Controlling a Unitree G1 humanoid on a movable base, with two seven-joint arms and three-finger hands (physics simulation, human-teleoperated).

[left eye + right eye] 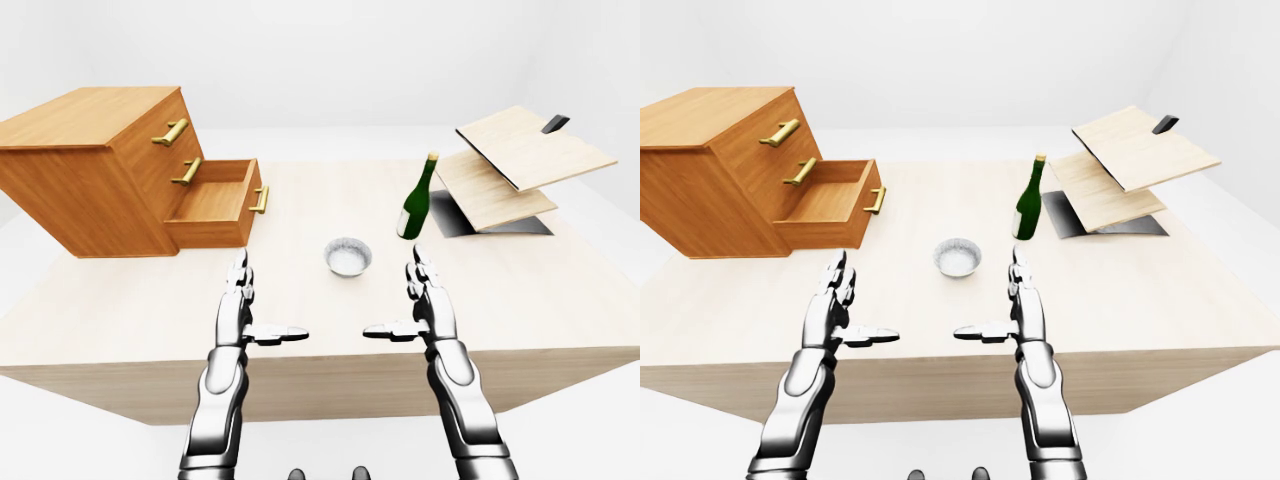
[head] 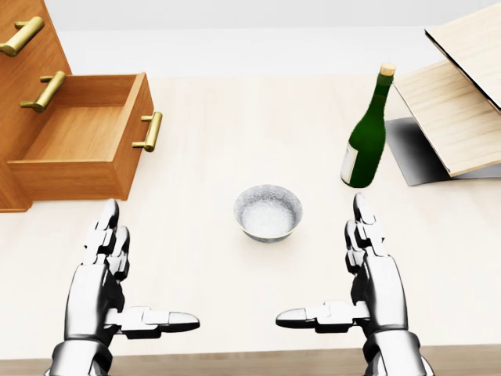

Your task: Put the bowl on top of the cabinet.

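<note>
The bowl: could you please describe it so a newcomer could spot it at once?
In the head view, a pale table fills the picture, with a cabinet at left and a green bottle at right. The bowl stands between them, near the middle: small, round, silvery, empty.

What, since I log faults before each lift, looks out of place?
The cabinet has its bottom drawer pulled out, empty. At the right, two boards lie stacked askew, tilted over a dark sheet. The bowl sits upright; nothing spilled.
</note>
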